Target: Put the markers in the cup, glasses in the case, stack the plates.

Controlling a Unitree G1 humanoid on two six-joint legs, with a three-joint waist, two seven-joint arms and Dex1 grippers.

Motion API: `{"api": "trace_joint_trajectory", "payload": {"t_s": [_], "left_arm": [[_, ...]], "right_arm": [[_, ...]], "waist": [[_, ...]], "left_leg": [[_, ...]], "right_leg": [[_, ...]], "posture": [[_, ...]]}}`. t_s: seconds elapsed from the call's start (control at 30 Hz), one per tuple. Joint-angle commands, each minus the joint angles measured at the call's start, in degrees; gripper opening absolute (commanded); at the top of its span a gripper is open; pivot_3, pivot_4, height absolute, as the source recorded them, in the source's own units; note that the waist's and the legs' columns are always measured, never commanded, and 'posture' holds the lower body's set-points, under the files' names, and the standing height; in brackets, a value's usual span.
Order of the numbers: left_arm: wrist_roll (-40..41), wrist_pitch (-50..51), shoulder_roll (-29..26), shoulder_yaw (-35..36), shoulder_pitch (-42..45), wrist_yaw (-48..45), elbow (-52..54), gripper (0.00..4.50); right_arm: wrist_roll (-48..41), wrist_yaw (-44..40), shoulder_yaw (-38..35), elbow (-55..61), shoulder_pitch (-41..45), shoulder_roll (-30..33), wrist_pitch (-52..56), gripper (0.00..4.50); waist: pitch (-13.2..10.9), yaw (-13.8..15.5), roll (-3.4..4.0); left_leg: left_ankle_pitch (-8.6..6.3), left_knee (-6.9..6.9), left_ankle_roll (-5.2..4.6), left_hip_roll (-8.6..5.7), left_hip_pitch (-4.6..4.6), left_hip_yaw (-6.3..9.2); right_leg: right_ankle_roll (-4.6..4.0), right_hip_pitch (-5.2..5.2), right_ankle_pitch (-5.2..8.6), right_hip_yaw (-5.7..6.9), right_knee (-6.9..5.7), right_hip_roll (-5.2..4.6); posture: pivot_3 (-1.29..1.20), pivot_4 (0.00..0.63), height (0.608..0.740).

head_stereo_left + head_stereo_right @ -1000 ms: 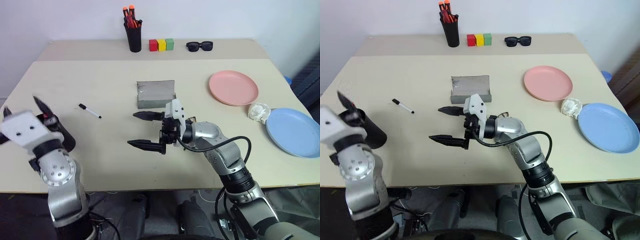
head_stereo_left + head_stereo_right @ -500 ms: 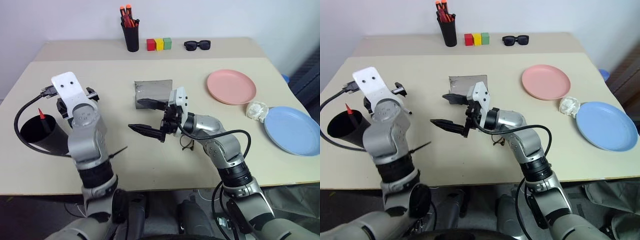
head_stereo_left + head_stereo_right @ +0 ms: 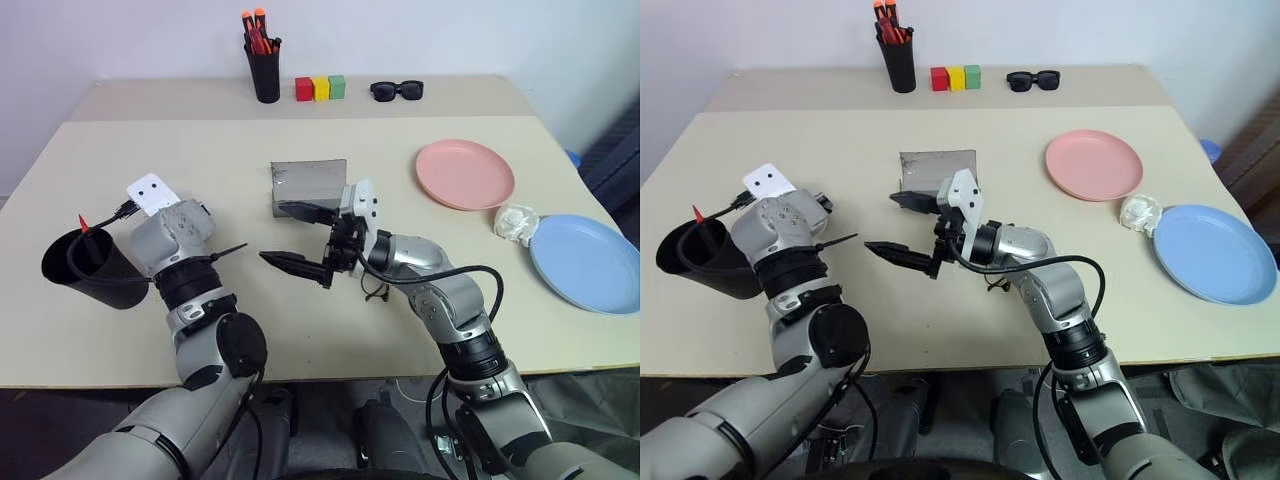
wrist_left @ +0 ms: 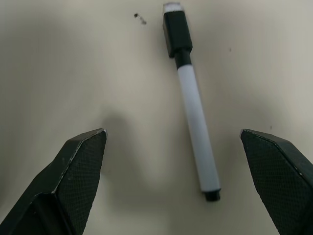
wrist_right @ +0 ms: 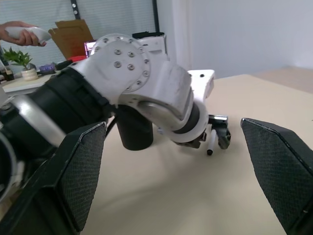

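Beige tabletop (image 3: pixel 420 330) | left gripper (image 4: pixel 183 188): jaws spread over white marker (image 4: pixel 193 105) lying flat | right gripper (image 3: pixel 300 238): jaws spread, empty | black cup (image 3: pixel 85 270) holds red-tipped marker (image 3: pixel 85 223)

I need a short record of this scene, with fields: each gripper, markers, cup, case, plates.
left gripper: open, above the white marker
right gripper: open, empty, in front of the case
red-ended marker: already in the cup
cup: near the table's left edge
case: open, mid-table
plates: pink plate and blue plate apart, not stacked
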State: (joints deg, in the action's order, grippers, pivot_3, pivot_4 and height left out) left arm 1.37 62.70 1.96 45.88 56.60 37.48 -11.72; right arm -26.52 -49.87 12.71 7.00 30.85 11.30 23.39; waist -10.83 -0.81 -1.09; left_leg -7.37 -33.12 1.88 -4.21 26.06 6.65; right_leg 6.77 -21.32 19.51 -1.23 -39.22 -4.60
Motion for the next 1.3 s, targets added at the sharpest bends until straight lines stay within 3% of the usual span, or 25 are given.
{"api": "trace_joint_trajectory", "payload": {"t_s": [0.03,0.1,0.3,0.5,0.67,0.8,0.93,1.1,1.3], "left_arm": [[1.8,-1.0,-1.3,0.5,1.9,1.7,-2.6,3.97],[2.1,-1.0,-1.6,0.2,1.9,2.3,-3.2,3.24],[3.1,-1.0,-1.3,-0.4,1.3,3.0,-2.5,0.13],[5.2,-3.3,-0.7,-2.2,0.3,1.2,0.4,0.06],[4.5,-14.0,-2.1,-19.3,-5.8,-12.6,11.2,0.06],[5.3,-27.8,-3.3,-26.6,-11.5,-21.9,21.3,0.06],[-2.7,-37.4,-8.3,-31.9,-17.9,-22.1,29.9,0.06],[-11.2,-42.6,-13.3,-33.0,-27.3,-20.4,38.8,0.06],[-16.0,-44.1,-13.2,-27.9,-41.4,-18.6,48.7,0.06]], "right_arm": [[0.1,-0.5,0.2,2.7,-0.1,1.7,1.1,4.5],[1.2,-0.1,0.5,2.1,-0.2,2.6,1.1,4.5],[3.8,0.9,1.0,0.5,-0.2,3.5,1.1,4.5],[5.5,1.6,1.1,-0.6,0.2,3.0,0.4,4.5],[7.3,2.2,1.2,-2.2,0.6,2.7,-1.4,4.5],[7.7,2.3,1.0,-2.9,0.9,2.2,-2.4,4.5],[4.8,0.6,-0.3,-2.1,1.0,1.6,-1.8,4.5],[-2.9,-4.3,-2.0,2.1,0.4,2.2,1.8,4.5],[0.6,-2.6,-0.9,-2.2,1.7,0.5,-2.1,4.5]], "waist": [[0.0,0.1,0.0],[0.0,0.1,0.0],[0.0,0.2,0.0],[0.0,0.1,0.0],[0.0,0.0,0.0],[0.0,0.0,0.0],[0.0,-0.3,0.03],[0.0,-0.1,0.04],[0.0,0.1,0.05]], "left_leg": [[0.0,0.0,0.0,0.0,0.0,0.0],[0.0,0.0,0.0,-0.01,0.0,0.0],[0.0,0.0,0.0,-0.02,0.0,0.0],[0.01,-0.01,0.01,-0.03,0.0,0.0],[0.05,0.03,0.08,-0.02,0.01,-0.04],[0.07,0.03,0.12,-0.01,0.02,-0.06],[0.03,0.09,0.05,0.03,0.01,-0.08],[0.01,0.1,0.01,0.02,0.0,-0.08],[0.01,0.08,0.0,0.02,-0.02,-0.03]], "right_leg": [[0.0,0.0,0.0,-0.01,0.0,-0.01],[0.0,0.0,0.0,0.0,0.0,-0.01],[0.0,0.01,0.0,0.0,-0.01,-0.02],[0.0,0.01,0.0,0.0,-0.01,-0.04],[0.0,-0.02,-0.01,-0.03,-0.02,-0.03],[-0.01,-0.02,-0.01,-0.06,0.01,-0.03],[-0.03,-0.06,-0.01,-0.1,0.01,-0.01],[-0.03,-0.06,-0.01,-0.15,0.01,-0.01],[-0.04,-0.06,0.0,-0.12,0.03,-0.01]], "posture": [[0.0,0.15,0.734],[0.0,0.15,0.734],[0.0,0.15,0.734],[0.0,0.15,0.734],[0.0,0.15,0.734],[0.0,0.15,0.734],[0.0,0.15,0.734],[0.0,0.15,0.734],[0.0,0.15,0.734]]}}
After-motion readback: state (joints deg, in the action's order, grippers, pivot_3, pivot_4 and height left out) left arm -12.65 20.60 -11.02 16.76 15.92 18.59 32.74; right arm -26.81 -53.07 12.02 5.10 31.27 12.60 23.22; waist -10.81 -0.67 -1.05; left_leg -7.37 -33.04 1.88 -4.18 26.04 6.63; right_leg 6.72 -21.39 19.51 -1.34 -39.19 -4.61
